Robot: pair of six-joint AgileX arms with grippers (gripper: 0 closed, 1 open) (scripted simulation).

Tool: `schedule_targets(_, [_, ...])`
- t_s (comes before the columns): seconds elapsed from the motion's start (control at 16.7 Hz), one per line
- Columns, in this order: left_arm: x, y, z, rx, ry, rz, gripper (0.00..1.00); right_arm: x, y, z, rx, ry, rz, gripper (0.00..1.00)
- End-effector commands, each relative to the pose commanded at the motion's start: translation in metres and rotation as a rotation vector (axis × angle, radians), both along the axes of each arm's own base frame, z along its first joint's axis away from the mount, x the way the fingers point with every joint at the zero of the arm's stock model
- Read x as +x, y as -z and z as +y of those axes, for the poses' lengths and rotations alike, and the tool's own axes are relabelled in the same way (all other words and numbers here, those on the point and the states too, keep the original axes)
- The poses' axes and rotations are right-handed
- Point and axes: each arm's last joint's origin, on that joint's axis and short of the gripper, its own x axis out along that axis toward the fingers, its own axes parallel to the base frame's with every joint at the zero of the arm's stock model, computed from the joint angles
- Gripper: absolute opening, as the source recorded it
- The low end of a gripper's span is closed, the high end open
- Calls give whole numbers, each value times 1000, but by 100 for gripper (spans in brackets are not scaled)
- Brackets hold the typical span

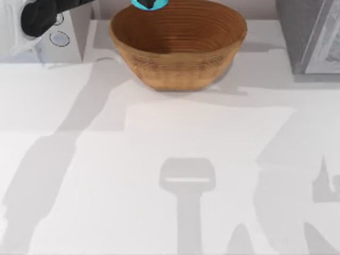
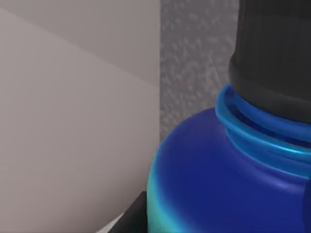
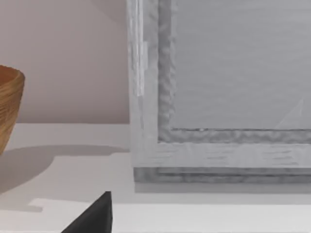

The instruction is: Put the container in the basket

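The golden-brown wicker basket [image 1: 178, 58] stands at the back middle of the table. Its edge also shows in the right wrist view as the basket [image 3: 9, 107]. The container [image 1: 140, 4] hangs just above the basket's far rim, cut off by the top view's upper edge. My left gripper [image 1: 152, 4] is shut on it, with my left arm [image 1: 40, 16] reaching in from the back left. Close up, the container [image 2: 218, 179] shows its dark blue shoulder and black cap [image 2: 274, 53], with one dark finger [image 2: 135, 218] beside it. A dark fingertip [image 3: 92, 218] of my right gripper shows near the table.
A grey speckled box [image 1: 308, 32] stands at the back right, seen close as the grey box [image 3: 218, 97] in the right wrist view. A white device [image 1: 64, 37] sits at the back left. Bare white table [image 1: 170, 186] lies in front of the basket.
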Motion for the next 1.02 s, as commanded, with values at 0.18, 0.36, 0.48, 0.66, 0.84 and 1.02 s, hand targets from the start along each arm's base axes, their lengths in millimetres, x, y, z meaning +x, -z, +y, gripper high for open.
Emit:
schedule_targets(0.18, [21,6,-8,-5,-12,-14,0,0,0,0,0,0,0,100])
schedule_targets(0.36, [30,8,-11,-8,-18,-21,0,0,0,0,0,0,0,100])
schedule_targets(0.48, [30,8,-11,-8,-18,-21,0,0,0,0,0,0,0,100])
schedule_targets(0.66, [30,9,-8,-6,-23,-20,0,0,0,0,0,0,0,100])
schedule_targets(0.84, [32,5,-11,-13,-20,-41,0,0,0,0,0,0,0,100])
schedule_targets(1.02, [42,17,-21,-10,-19,-28,0,0,0,0,0,0,0,100])
